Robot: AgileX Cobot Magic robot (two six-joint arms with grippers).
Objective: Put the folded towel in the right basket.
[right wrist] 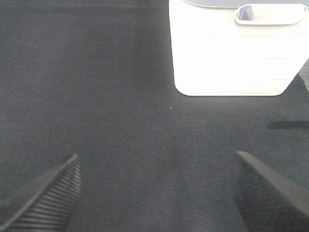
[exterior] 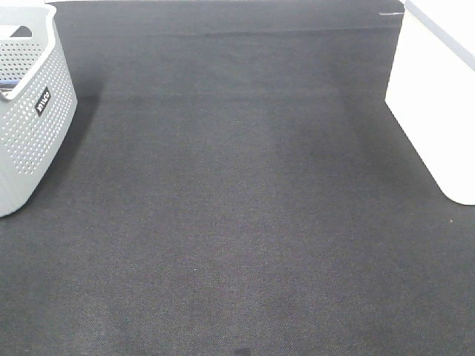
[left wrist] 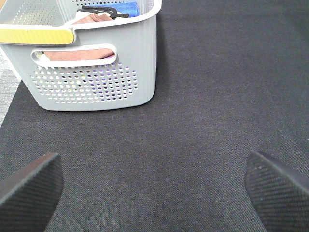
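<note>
A reddish-brown folded towel (left wrist: 79, 54) lies inside the grey perforated basket (left wrist: 96, 87), seen through its handle slot in the left wrist view. The same basket (exterior: 33, 126) stands at the far left of the high view. The white right basket (exterior: 438, 111) stands at the right edge and shows in the right wrist view (right wrist: 231, 58); its inside is hidden. My left gripper (left wrist: 154, 193) is open and empty over the mat, short of the grey basket. My right gripper (right wrist: 154, 193) is open and empty, short of the white basket. Neither gripper shows in the high view.
A dark mat (exterior: 237, 208) covers the table. The grey basket also holds a blue item (left wrist: 128, 8) and a black object beside the towel. A yellow strip (left wrist: 36, 35) lies along its near rim.
</note>
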